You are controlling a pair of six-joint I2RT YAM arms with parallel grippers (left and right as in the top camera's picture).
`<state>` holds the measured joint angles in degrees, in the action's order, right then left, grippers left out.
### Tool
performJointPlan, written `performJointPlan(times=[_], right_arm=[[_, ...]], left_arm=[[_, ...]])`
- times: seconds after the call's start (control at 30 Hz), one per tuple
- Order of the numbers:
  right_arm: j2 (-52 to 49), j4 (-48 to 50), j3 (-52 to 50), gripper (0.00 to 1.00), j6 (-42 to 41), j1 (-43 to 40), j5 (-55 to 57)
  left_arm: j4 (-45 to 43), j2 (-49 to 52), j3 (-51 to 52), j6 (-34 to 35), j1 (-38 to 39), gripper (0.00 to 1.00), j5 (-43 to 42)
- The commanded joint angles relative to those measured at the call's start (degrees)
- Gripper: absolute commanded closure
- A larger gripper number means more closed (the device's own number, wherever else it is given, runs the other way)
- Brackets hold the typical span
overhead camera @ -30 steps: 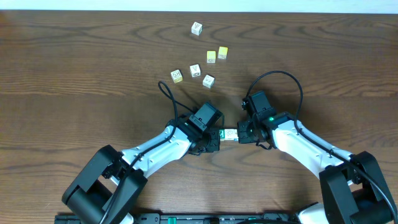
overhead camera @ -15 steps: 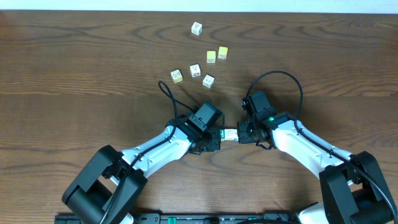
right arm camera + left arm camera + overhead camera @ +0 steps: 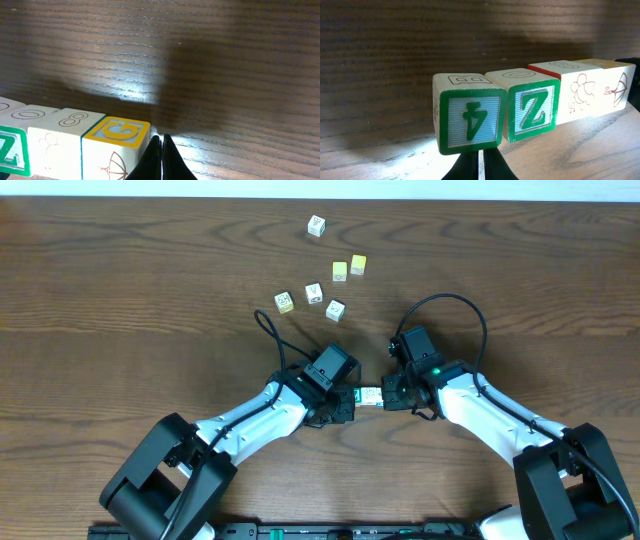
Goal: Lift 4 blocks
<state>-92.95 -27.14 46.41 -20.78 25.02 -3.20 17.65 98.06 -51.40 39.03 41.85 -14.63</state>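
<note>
Left gripper (image 3: pixel 479 169): its two dark fingers are pressed flat together with nothing between them. The tips sit just below the front face of the 4 block (image 3: pixel 470 121); whether they touch it cannot be told.

Right gripper (image 3: pixel 161 156): its fingers are likewise closed to a single point, empty, just beside the end of the G block (image 3: pixel 117 134).

Between the two grippers are the four blocks (image 3: pixel 367 395), side by side in one straight row with neighbours touching. From the left arm's end they run:
- the 4 block, green-framed with a tilted green numeral
- the Z block (image 3: pixel 532 111), also green-framed
- the 8 block (image 3: pixel 580 97), white with a reddish drawing on its side and a red edge on top
- the G block, white with a yellow G on top and a line drawing on its side

The overhead view places the row near the front middle of the dark wooden table (image 3: pixel 120 280), bridging the gap between the two gripper tips. Whether the row rests on the wood or hangs clear of it cannot be told.

Farther back, well apart from the row, six loose cubes (image 3: pixel 313 293) lie scattered. Two of them are yellow cubes (image 3: pixel 358 264), close together. A black cable loops above each wrist.
</note>
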Motion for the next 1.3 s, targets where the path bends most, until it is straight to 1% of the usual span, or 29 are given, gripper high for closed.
performJointPlan(times=[0.0, 0.47, 1.0, 1.17, 1.27], right_arm=[[-0.46, 0.15, -0.04, 0.99, -0.15, -0.28, 0.37], [-0.46, 0.15, -0.04, 0.99, -0.17, -0.28, 0.37], [-0.46, 0.15, -0.04, 0.99, -0.15, -0.28, 0.39], [-0.46, 0.13, -0.04, 0.99, -0.15, -0.28, 0.39], [-0.46, 0.13, -0.04, 0.99, -0.15, -0.28, 0.39]], left_arm=[[-0.2, 0.52, 0.72, 0.28, -0.02, 0.93, 1.18], [-0.83, 0.52, 0.72, 0.28, -0.02, 0.93, 1.14], [3.32, 0.5, 0.72, 0.31, 3.41, 0.93, 0.33], [3.45, -0.87, 0.72, 0.26, 3.39, 0.93, 0.37], [3.52, -2.69, 0.72, 0.26, 3.39, 0.93, 2.16]])
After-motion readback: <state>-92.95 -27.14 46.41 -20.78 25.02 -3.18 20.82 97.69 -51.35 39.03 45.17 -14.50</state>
